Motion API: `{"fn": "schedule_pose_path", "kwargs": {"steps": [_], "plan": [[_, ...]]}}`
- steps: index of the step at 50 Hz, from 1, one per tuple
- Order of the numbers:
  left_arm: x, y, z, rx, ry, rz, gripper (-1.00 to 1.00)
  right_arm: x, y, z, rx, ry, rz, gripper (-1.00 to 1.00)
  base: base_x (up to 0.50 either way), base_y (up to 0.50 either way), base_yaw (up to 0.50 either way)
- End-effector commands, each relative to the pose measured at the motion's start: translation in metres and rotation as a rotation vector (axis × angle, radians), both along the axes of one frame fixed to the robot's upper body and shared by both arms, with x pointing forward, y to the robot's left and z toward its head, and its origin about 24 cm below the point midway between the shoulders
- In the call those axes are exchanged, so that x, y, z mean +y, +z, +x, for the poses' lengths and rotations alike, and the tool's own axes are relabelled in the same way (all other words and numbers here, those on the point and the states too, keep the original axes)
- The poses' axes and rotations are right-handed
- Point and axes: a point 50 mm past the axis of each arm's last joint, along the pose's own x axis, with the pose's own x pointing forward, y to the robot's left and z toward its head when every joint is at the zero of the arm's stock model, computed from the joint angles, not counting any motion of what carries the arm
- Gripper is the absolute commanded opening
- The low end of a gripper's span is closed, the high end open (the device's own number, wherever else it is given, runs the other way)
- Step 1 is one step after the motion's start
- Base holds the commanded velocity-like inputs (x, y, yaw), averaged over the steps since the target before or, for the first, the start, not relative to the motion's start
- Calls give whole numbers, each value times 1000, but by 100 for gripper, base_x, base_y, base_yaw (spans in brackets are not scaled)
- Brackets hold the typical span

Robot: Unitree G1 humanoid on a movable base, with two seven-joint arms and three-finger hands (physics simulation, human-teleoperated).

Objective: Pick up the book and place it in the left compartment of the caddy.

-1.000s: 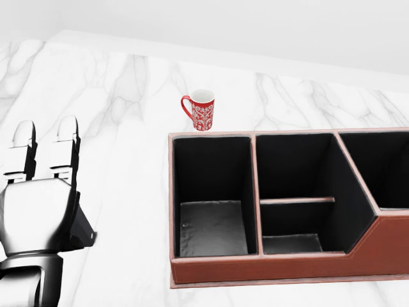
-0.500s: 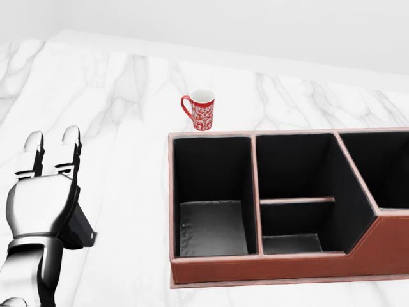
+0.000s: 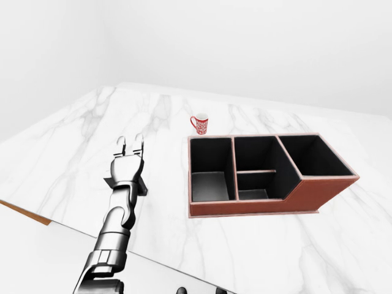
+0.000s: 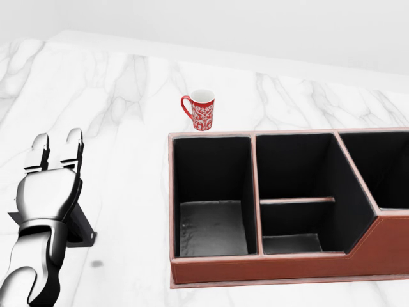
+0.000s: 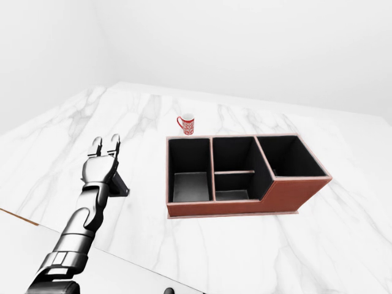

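Note:
A thin dark book lies flat on the white marble counter at the lower left of the head view, and my left hand covers most of it. The left hand hangs palm down over the book with its fingers stretched out and open, holding nothing. The red-brown caddy with black insides stands to the right of the hand. Its left compartment holds nothing. My right hand shows in no view.
A red patterned mug stands just beyond the caddy's far left corner. The counter's near edge runs diagonally below my left arm in the left-eye view. A white wall rises behind the counter.
My left hand has sunk lower over the book and drawn slightly toward the bottom of the head view, fingers about as far apart as before. The caddy and the mug have not moved.

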Motion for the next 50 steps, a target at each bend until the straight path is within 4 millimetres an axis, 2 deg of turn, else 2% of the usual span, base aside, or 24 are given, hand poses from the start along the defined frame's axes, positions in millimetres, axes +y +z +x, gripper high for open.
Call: {"fn": "schedule_pose_path", "kwargs": {"steps": [1,16,24,37,45,50], "plan": [[10,-7,9,26,31,1,100,0,1,0,1,-1,-3,100,0,0,0],[23,-29,12,92,94,-23,100,1,0,0,6,5,-5,100,0,0,0],[29,-33,17,121,125,-14,100,2,-2,1,15,11,-9,100,0,0,0],[36,-26,26,97,164,-7,100,2,-1,0,12,15,-12,100,0,0,0],[40,-32,24,138,192,-9,100,2,-2,0,15,16,-13,100,0,0,0],[35,-40,21,185,164,40,100,3,-1,0,16,16,-13,100,0,0,0]]}}
